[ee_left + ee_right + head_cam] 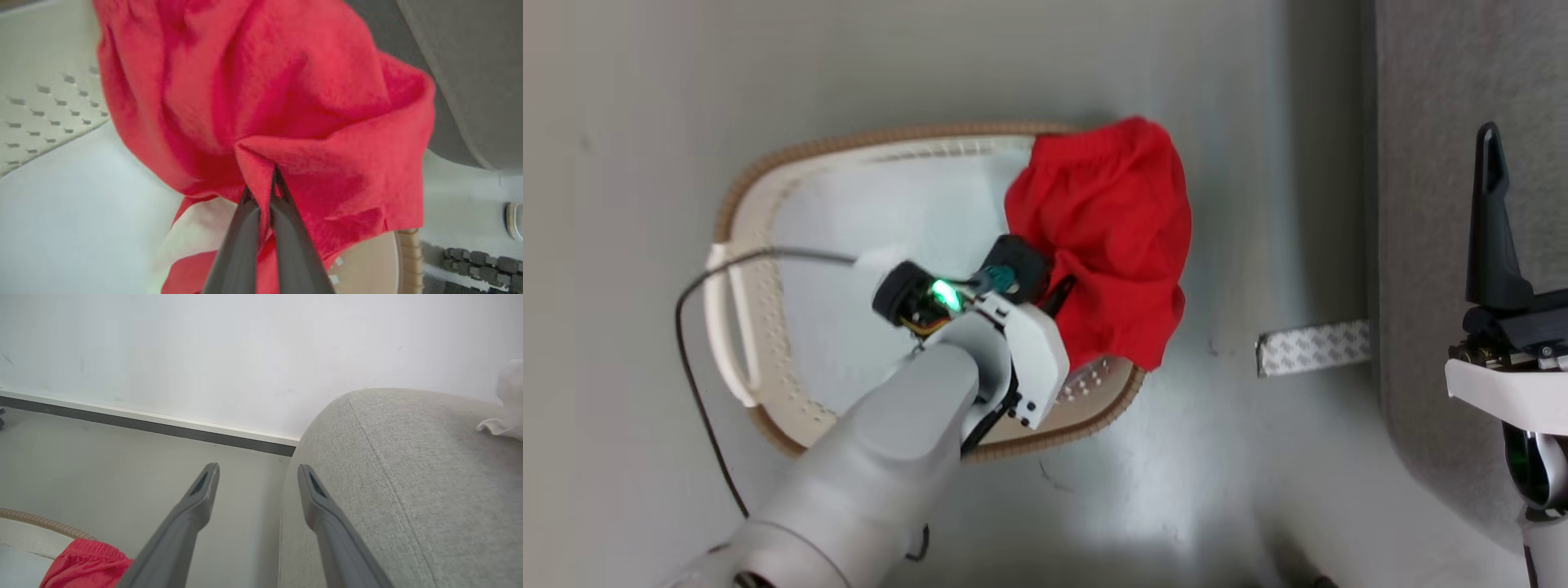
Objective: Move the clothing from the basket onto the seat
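Closest to our head camera is the pale left forearm (890, 457), which reaches down over the basket (890, 135). At its end, the left gripper (262, 183) has its two dark fingers pinched together on a fold of the red clothing (1107, 237). The wrist view shows the fabric puckered between the tips, so we judge the grip to be taken.

The red clothing is heaped at the right end of the basket and spills over the brown rim there. The rest of the basket's pale lining lies bare. We cannot tell whether the heap is one garment or two.

The right gripper (258, 468) hangs with its fingers spread wide and holds nothing. It sits at the rounded left edge of the seat (408, 477).

Key relation for the coming move:
- The seat lies to our right of the basket, apart from it across a strip of floor (1258, 449).
- The basket's long axis runs left to right, pointing toward the seat.
- The clothing occupies the end nearer the seat.
- The left arm has hold of the load, while the right arm is nearer the destination.

We judge that the next step calls for a lift clear of the rim, then a carry to our right. The trailing fabric may catch on the rim.
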Controlling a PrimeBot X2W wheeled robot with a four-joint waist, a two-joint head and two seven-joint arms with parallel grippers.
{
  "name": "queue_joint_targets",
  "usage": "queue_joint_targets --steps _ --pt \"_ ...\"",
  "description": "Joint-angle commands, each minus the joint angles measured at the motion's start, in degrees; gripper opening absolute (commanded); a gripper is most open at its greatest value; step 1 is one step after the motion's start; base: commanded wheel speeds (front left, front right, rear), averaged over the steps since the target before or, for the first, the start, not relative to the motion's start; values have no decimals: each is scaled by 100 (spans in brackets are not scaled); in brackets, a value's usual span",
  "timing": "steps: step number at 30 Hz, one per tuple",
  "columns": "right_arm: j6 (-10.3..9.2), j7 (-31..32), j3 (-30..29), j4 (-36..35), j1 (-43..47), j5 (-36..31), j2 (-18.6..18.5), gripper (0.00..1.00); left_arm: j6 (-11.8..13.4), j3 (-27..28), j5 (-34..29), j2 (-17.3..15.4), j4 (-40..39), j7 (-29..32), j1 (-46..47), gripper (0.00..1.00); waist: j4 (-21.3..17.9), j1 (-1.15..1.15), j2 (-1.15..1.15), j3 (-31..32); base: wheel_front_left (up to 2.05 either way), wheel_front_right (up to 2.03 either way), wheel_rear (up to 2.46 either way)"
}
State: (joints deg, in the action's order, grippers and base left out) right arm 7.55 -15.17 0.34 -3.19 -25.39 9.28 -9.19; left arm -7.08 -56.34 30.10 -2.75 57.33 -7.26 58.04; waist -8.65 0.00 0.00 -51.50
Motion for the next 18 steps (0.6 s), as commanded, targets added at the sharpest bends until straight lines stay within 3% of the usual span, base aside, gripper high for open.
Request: queue_joint_targets --steps 1,10,18 --pt "-12 4 -24 46 80 25 2 100 -12 53 94 -27 -31 -95 -85 0 118 0 0 331 0 0 0" --pt "-12 3 -77 375 569 39 29 100 110 399 525 -110 -70 -676 -608 0 481 0 0 1833 0 0 0" --pt "-12 3 -54 639 1120 75 113 100 330 615 642 -366 -808 -767 -1119 0 716 0 0 3135 0 0 0"
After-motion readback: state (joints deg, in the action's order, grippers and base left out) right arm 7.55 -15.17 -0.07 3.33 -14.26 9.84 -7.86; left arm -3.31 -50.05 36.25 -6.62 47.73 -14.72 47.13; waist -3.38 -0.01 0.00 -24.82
